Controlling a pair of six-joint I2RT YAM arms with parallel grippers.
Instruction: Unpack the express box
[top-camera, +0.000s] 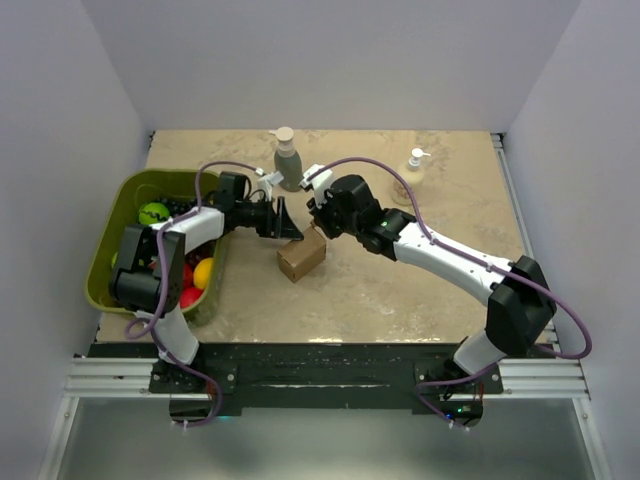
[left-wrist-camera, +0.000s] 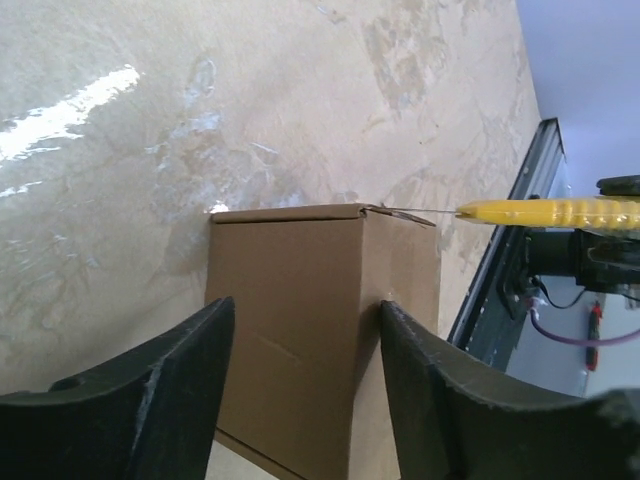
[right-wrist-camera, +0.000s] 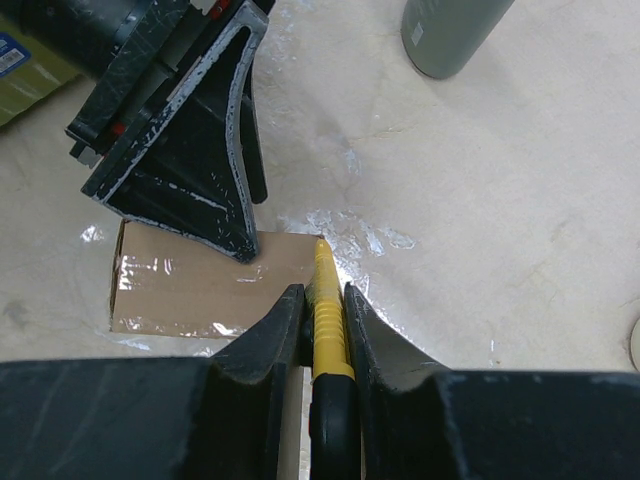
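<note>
The express box (top-camera: 300, 256) is a small brown carton lying on the stone-patterned table, its taped face showing in the right wrist view (right-wrist-camera: 180, 285). My left gripper (top-camera: 283, 222) stands open at its far-left side. The box (left-wrist-camera: 300, 330) fills the space behind the two fingertips of that gripper (left-wrist-camera: 307, 308), which stand narrower than the carton. One left finger (right-wrist-camera: 215, 170) rests its tip on the carton's edge. My right gripper (top-camera: 322, 224) is shut on a yellow utility knife (right-wrist-camera: 323, 290). The knife's tip (left-wrist-camera: 545, 211) meets the box's top corner.
A green bin (top-camera: 118, 205) with coloured balls and fruit sits at the table's left edge, beside the left arm. A grey pump bottle (top-camera: 287, 160) and a tan soap dispenser (top-camera: 413, 170) stand at the back. A metal rail runs along the right table edge.
</note>
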